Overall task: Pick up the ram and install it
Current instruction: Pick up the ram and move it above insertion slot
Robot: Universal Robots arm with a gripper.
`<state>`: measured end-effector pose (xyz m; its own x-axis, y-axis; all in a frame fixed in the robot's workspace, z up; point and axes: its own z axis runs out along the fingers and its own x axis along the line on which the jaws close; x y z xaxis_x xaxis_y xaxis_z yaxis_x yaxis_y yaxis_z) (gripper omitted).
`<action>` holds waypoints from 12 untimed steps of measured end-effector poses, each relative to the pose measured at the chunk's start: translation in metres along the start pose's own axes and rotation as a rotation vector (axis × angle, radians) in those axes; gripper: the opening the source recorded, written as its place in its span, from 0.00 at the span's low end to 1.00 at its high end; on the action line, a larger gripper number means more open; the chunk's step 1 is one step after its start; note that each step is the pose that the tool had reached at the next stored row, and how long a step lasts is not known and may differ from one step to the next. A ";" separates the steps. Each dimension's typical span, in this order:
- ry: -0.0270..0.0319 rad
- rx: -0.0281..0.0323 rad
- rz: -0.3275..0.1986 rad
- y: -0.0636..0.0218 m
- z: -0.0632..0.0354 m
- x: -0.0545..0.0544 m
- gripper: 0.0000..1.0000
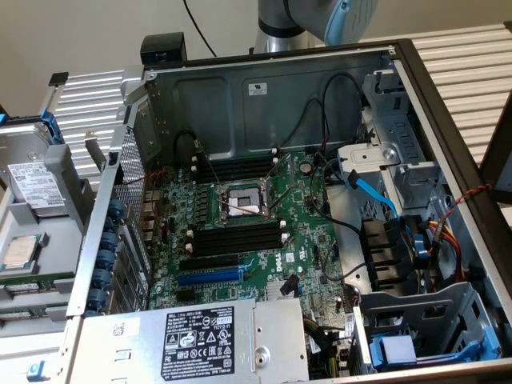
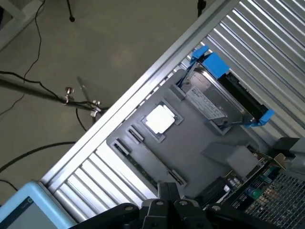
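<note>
While the ram lies outside the case, stage: pick-up not yet made.
Bench (image 1: 472,56): slatted metal, carrying the open computer case (image 1: 264,100) and, at the exterior view's left, a grey parts tray (image 2: 200,155).
Arm (image 1: 320,16): above the case's rear wall in the exterior view.
Memory slots (image 1: 240,238): long, black, with white end clips; empty, on either side of the processor socket (image 1: 240,204).
Ram (image 1: 32,282): green stick lying flat in the tray, near the loose processor (image 2: 159,119), well apart from the slots.
Hand (image 2: 167,191): above the tray, nothing seen in it; apart or together cannot be told.
Risk, grasp: an off-centre grip would likely let the stick tilt or slip.
Risk, wrong part: the processor lies close enough to be nudged.
Risk, insertion: a tilted stick or closed clips would likely jam; cables (image 1: 318,202) near the slots could snag.
</note>
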<state>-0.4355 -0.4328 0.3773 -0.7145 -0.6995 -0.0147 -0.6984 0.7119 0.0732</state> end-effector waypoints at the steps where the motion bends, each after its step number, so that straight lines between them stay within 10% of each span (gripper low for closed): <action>1: 0.0013 -0.0003 -0.019 0.0000 0.0002 0.000 0.11; 12: 0.0148 -0.0020 -0.218 -0.0001 0.0014 0.000 0.11</action>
<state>-0.4355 -0.4328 0.3758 -0.5458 -0.8377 -0.0158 -0.8363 0.5435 0.0719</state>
